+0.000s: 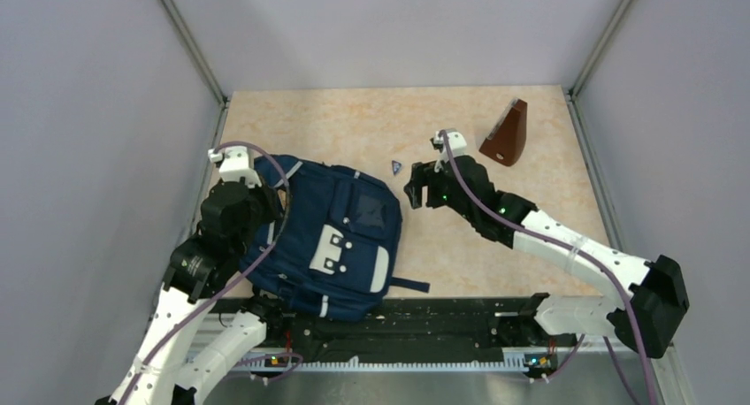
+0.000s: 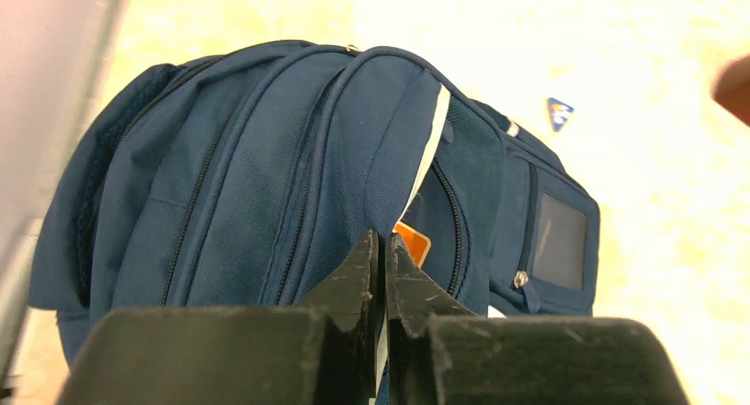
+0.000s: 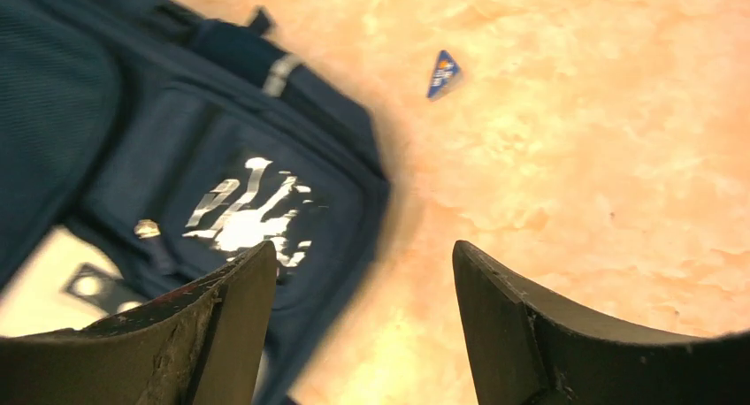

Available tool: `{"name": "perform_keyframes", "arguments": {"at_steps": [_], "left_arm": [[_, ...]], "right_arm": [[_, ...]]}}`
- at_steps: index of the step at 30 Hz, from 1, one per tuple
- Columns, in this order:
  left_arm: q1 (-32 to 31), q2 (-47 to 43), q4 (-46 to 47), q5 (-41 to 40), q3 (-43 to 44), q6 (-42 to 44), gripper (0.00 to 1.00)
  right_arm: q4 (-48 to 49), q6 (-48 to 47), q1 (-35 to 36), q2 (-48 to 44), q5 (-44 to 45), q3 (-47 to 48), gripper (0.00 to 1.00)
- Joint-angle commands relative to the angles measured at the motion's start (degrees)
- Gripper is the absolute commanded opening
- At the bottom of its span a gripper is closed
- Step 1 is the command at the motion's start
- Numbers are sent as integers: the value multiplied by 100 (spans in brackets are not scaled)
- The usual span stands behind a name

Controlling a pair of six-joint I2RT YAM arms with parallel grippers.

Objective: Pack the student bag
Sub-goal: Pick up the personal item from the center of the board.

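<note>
My left hand [image 2: 382,253] is pinched shut at the student bag [image 2: 265,175], my right hand [image 3: 363,255] wide and empty beside it; a careless sweep could flick the blue triangle [image 3: 443,72] away.

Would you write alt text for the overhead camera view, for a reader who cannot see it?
A navy backpack lies on a beige table, the left arm bent over its left edge. The right arm's open tool hangs right of it, near a small blue triangular piece; a brown wedge stands farther back.
</note>
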Motion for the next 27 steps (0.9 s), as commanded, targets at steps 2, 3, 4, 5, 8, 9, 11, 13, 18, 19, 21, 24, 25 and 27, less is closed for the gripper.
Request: {"name": "perform_keyframes", "arguments": {"at_steps": [2,3,4,5,8,9,11,13,18,19,21,24,25,27], "left_arm": [[43,-85,1112,-1431,657,629,0],[43,-111,1187,-1643,650,703,0],[43,-145,1249,-1829,643,796,0],[48,-180,1321,-1997,616,841,0],[48,-324,1681,-2335,390,1051,0],[44,-380,1836,-2354,266,1092,0],[43,-463,2124,-2173,-5,1194,0],[43,-514,2281,-1911,-216,1294,0],[44,-557,2246,-2029,-387,1496,0],[44,-599,2277,-2026,-443,1508,0],[44,-680,2363,-1997,-572,1519,0],[48,-743,2444,-1860,-698,1446,0],[44,-738,2448,-1801,-710,1422,0],[43,-701,2424,-1707,-712,1389,0]], "right_arm": [[763,2,-766,202,-454,-340,72],[898,5,-898,377,-566,-380,72],[1089,40,-1004,512,-660,-408,72],[1210,75,-1084,655,-724,-432,72],[1771,245,-1140,1042,-574,-588,72],[2011,252,-1144,1176,-519,-633,72],[2342,235,-1156,1548,-507,-593,72],[2418,213,-1182,1997,-704,-343,67],[2534,168,-1314,2923,-1194,246,61],[2557,162,-1361,3081,-1332,395,60],[2609,155,-1453,3401,-1528,617,58],[2598,153,-1595,3895,-1863,985,53],[2515,154,-1647,4046,-1916,1150,51],[2313,162,-1764,4334,-2070,1470,48]]}}
